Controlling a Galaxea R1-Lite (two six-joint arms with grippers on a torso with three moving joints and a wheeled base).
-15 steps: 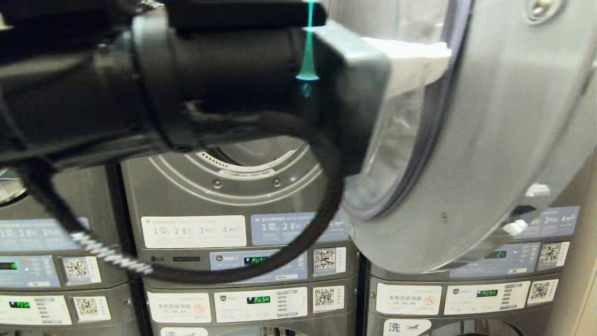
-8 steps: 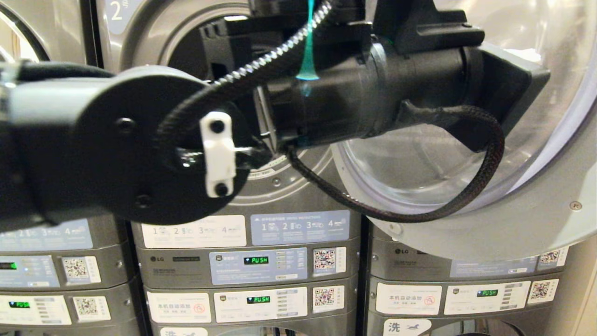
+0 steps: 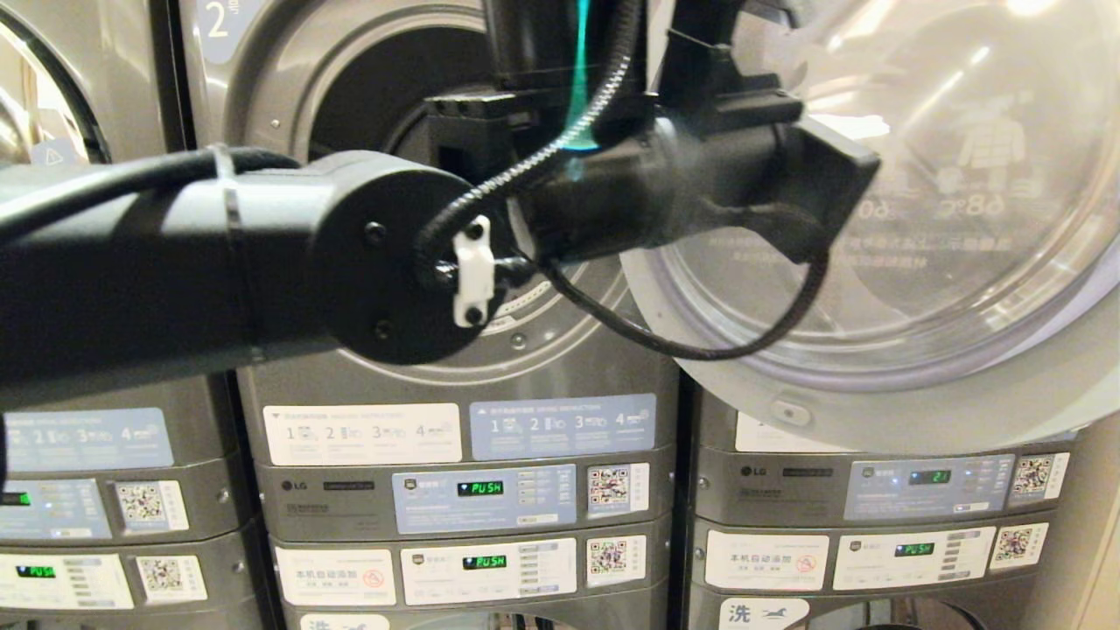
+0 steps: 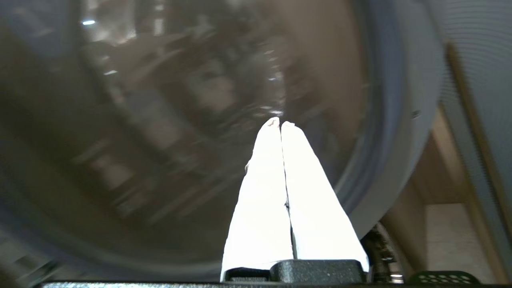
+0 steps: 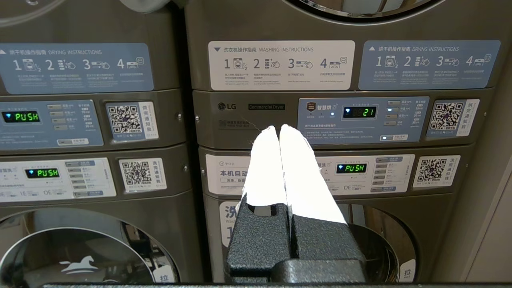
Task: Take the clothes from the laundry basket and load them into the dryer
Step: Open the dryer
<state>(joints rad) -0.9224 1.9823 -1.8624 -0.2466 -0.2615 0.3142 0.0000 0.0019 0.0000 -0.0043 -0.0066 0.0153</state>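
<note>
The dryer [image 3: 219, 61], marked 2, has its round mouth [image 3: 367, 96] uncovered. Its chrome-rimmed glass door [image 3: 962, 262] is swung wide to the right. My left arm [image 3: 262, 262] reaches across the mouth toward that door. My left gripper [image 4: 280, 123] is shut and empty, its white fingers [image 4: 264, 192] pressed together right before the door's glass [image 4: 160, 120]. No clothes are in view. A dark rim with small round holes [image 4: 442, 277], seemingly the laundry basket, peeks in at the edge of the left wrist view. My right gripper [image 5: 279, 127] is parked low, shut on nothing.
Stacked grey LG machines fill the wall. Control panels with green PUSH displays [image 3: 481, 487] sit below the dryers, and one display reads 21 [image 5: 362, 112]. Washer doors with a horse emblem [image 5: 76, 266] lie lower down. A beige side wall [image 3: 1085, 542] closes the right.
My left arm has reached further forward across the dryer's mouth. The door has swung further open, its glass now facing me. The right arm has kept still.
</note>
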